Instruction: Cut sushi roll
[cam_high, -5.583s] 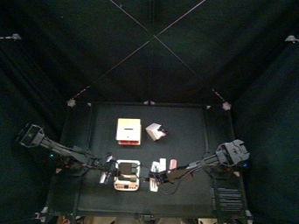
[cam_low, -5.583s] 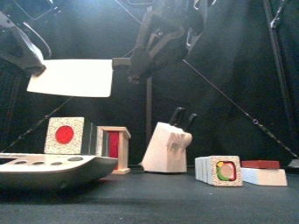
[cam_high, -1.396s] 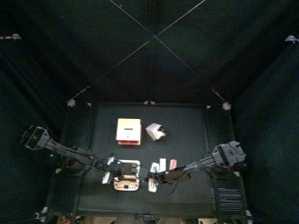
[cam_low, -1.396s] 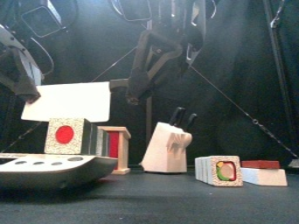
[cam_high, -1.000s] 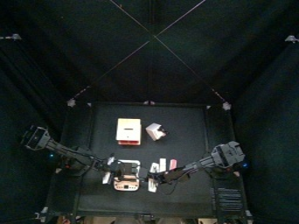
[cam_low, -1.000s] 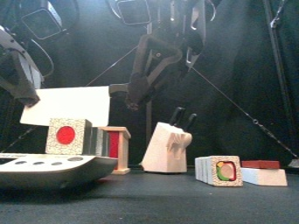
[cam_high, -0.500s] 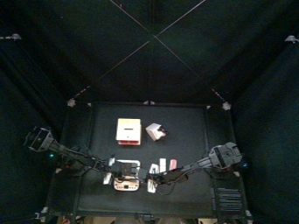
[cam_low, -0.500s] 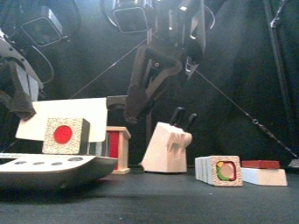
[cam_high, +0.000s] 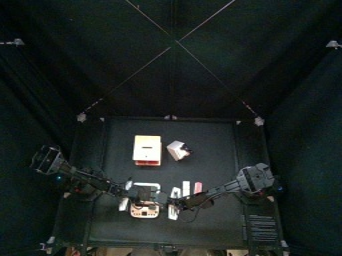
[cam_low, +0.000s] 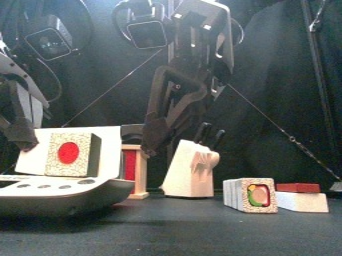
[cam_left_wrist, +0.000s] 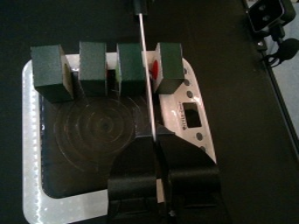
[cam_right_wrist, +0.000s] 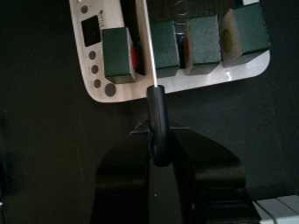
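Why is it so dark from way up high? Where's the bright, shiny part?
Top view: the black curtains and black table soak up the light, so only the white things stand out. Front view: a black curtain hangs behind the arms. Left wrist view: the white tray is brightly lit. Right wrist view: the knife blade gleams white.

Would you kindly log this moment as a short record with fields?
left claw: shut on the knife's blade end
right claw: shut on the same knife's handle
under the blade: white tray with four dark green blocks in a row
blade line: in a gap between blocks
sushi roll: the row of blocks on the tray
behind: knife block, untouched
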